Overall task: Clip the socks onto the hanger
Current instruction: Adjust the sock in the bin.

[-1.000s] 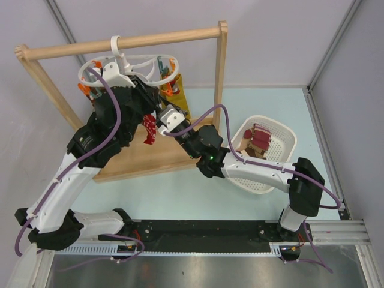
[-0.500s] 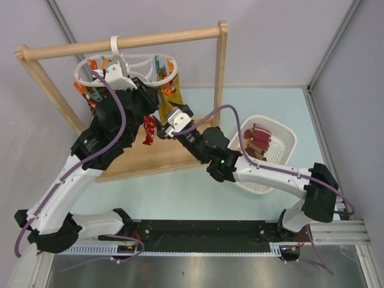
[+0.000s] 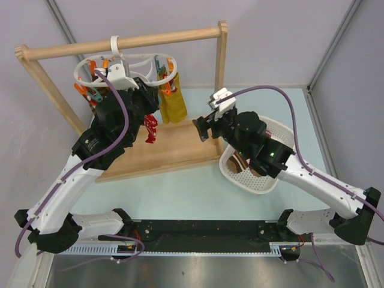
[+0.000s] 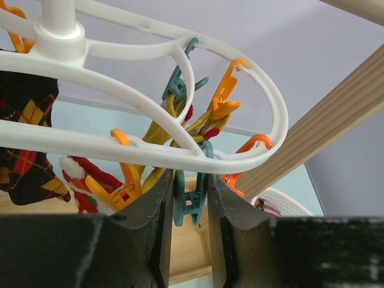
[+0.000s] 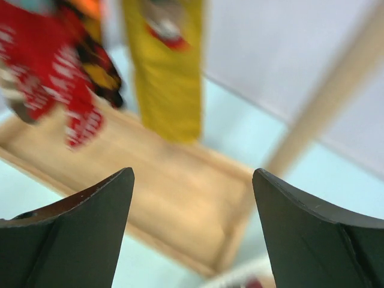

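Note:
The white hanger (image 3: pixel 135 62) hangs by its hook from the wooden rail. My left gripper (image 4: pixel 189 180) is right under its ring (image 4: pixel 180 159), shut on a teal peg (image 4: pixel 191 207). The red sock (image 3: pixel 150 129) with white pattern dangles below the ring beside an orange peg (image 4: pixel 123 186), and it also shows in the left wrist view (image 4: pixel 90 180) and the right wrist view (image 5: pixel 54 78). My right gripper (image 3: pixel 205 126) stands open and empty (image 5: pixel 192 174) to the sock's right, well apart from it. Brown socks lie mostly hidden under my right arm in the basket (image 3: pixel 239 161).
A mustard-yellow sock (image 3: pixel 171 105) and a black diamond-patterned sock (image 4: pixel 27 144) hang from the hanger too. The wooden rail frame (image 3: pixel 126 41) with its base board (image 3: pixel 174 147) surrounds them. A white perforated basket (image 3: pixel 255 183) sits at the right.
My right gripper has opened wide and drawn back to the right, away from the red sock, which stays hanging. My left gripper has closed further on the teal peg.

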Robot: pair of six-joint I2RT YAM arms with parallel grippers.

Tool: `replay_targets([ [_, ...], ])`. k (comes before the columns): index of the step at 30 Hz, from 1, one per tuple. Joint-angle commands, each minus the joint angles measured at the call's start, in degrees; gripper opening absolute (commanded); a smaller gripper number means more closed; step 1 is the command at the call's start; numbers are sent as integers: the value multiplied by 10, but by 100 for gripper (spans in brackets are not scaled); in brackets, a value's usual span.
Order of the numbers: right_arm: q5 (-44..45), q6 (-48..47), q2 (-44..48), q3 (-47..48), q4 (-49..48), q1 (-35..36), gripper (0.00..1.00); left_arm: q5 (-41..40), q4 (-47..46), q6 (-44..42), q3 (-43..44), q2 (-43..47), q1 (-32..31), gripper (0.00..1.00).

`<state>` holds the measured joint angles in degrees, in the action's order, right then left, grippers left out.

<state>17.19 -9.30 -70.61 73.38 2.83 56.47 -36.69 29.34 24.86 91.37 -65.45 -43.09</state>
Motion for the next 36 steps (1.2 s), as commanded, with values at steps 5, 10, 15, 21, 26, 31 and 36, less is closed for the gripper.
replay_targets([
  [5, 39, 140, 47, -30, 241, -136, 87, -14, -32, -25, 2, 19, 11, 4],
  [10, 15, 176, 21, -52, 260, -244, 86, -9, -34, -29, 5, 22, 11, 3],
  [15, -7, 205, -20, -103, 249, -302, 84, -1, -33, -26, 5, 21, 12, 2],
  [21, -61, 245, -61, -180, 199, -372, 75, 8, -36, -25, 6, 20, 11, 2],
  [26, -93, 259, -95, -220, 158, -394, 62, 10, -37, -24, 6, 20, 11, 2],
  [31, -99, 268, -127, -238, 122, -407, 52, 13, -35, -20, 6, 19, 11, 1],
  [36, -80, 264, -160, -243, 97, -421, 43, 15, -33, -18, 11, 16, 11, 2],
])
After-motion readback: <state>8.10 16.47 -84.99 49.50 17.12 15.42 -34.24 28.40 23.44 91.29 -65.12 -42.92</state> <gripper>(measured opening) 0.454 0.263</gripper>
